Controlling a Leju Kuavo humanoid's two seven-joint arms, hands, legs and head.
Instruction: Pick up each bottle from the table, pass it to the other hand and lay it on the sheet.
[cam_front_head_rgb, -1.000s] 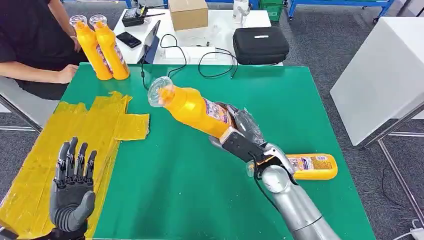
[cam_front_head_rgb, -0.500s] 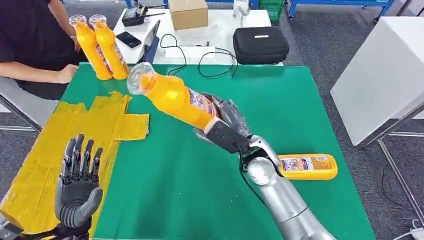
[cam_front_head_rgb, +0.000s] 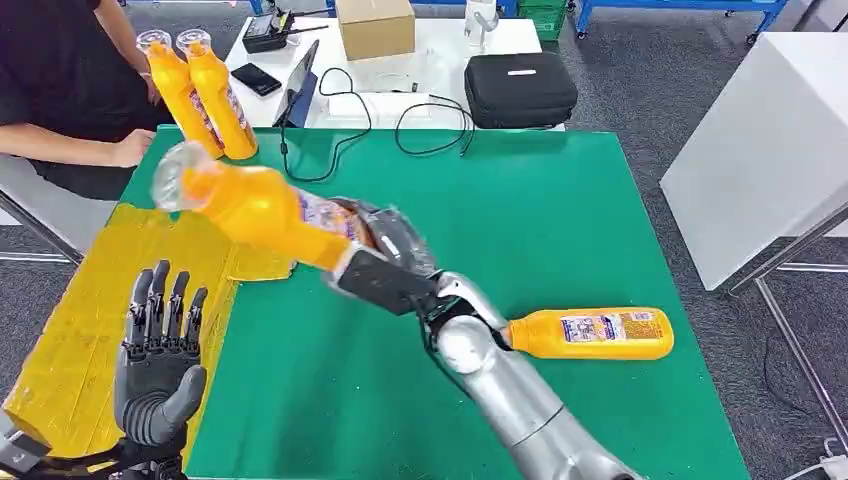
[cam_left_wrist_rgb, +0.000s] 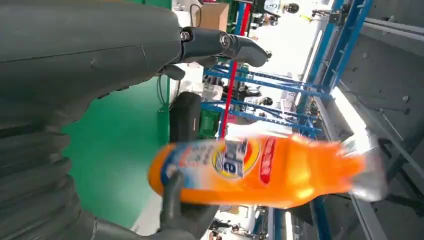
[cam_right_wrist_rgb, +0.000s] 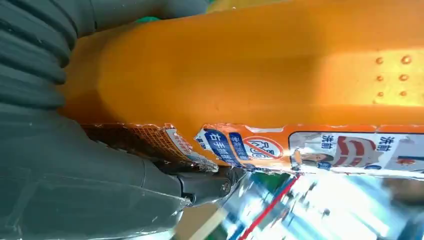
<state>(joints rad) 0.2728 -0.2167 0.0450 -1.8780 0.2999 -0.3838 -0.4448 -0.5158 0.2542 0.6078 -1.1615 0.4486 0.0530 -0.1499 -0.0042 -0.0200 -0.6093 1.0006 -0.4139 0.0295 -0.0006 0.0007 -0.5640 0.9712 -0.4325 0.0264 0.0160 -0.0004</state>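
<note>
Left hand (cam_front_head_rgb: 155, 365): lowest in the head view, at about 8 o'clock, above the near part of the yellow sheet; palm raised, fingers straight and apart, holding nothing. Its fingers (cam_left_wrist_rgb: 220, 44) show spread in the left wrist view too.

Yellow sheet (cam_front_head_rgb: 90, 320): taped flat on the left side of the green table (cam_front_head_rgb: 560, 220), running from 8 o'clock up toward 10 o'clock; no bottle lies on it.

Right hand (cam_front_head_rgb: 385, 265): at the centre of the head view, the silver arm coming in from 5 o'clock; fingers clamped around the base end of the held bottle.

Held bottle (cam_front_head_rgb: 255, 205): orange, in the air and tilted, its clear cap pointing toward 10 o'clock, over the sheet's far edge. In the left wrist view the bottle (cam_left_wrist_rgb: 260, 170) is blurred. The right wrist view shows the bottle's (cam_right_wrist_rgb: 260, 65) orange wall and label pressed against the hand.

Lying bottle (cam_front_head_rgb: 595, 333): on its side on the green table at about 4 o'clock, just beside the right forearm.

Standing bottles (cam_front_head_rgb: 205, 95): two orange ones upright and touching at the table's far left corner, about 11 o'clock.

Person (cam_front_head_rgb: 60, 80): seated at 10 o'clock, forearm resting near the table's corner.

Black case (cam_front_head_rgb: 520, 88): on the white desk beyond the table, at 1 o'clock.

Cardboard box (cam_front_head_rgb: 375, 25): at 12 o'clock, farthest back.
</note>
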